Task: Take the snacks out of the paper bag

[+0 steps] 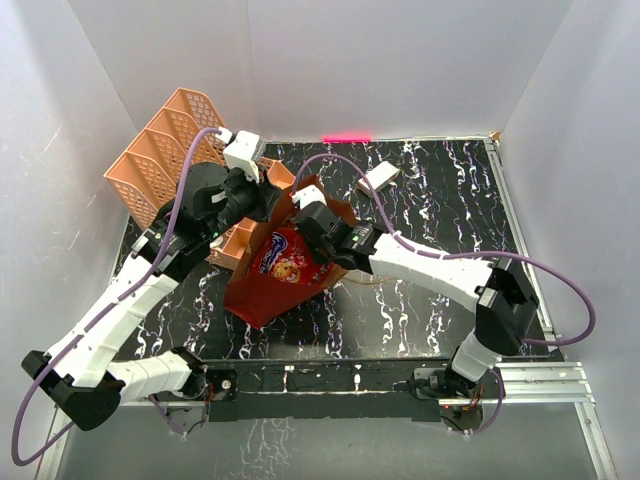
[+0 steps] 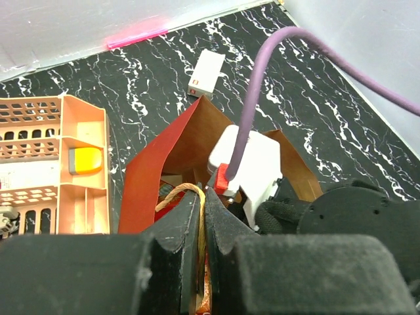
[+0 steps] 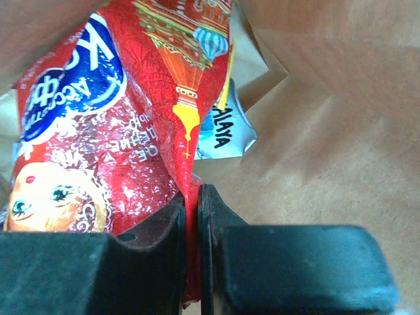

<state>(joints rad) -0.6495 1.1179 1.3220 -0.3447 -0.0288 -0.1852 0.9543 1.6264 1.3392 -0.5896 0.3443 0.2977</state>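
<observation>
We see the left end effector [image 2: 202, 205] clenched on the tall dark red paper bag [image 2: 154, 170], left of centre on the surface [image 1: 430, 200]; the right end effector [image 3: 191, 193] grips the shiny red cookie packet [image 3: 98, 125] within it; no snack appears removed.

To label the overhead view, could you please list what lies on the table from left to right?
Peach tray → red packet → white box.

Bag [image 1: 262, 305] mouth: right gripper [image 3: 191, 198] and packet [image 3: 98, 131] fill it; left gripper [image 2: 202, 211] pinches the rim; tray [image 1: 160, 160] just left; table [image 1: 440, 210] free rightward except for the white box.
</observation>
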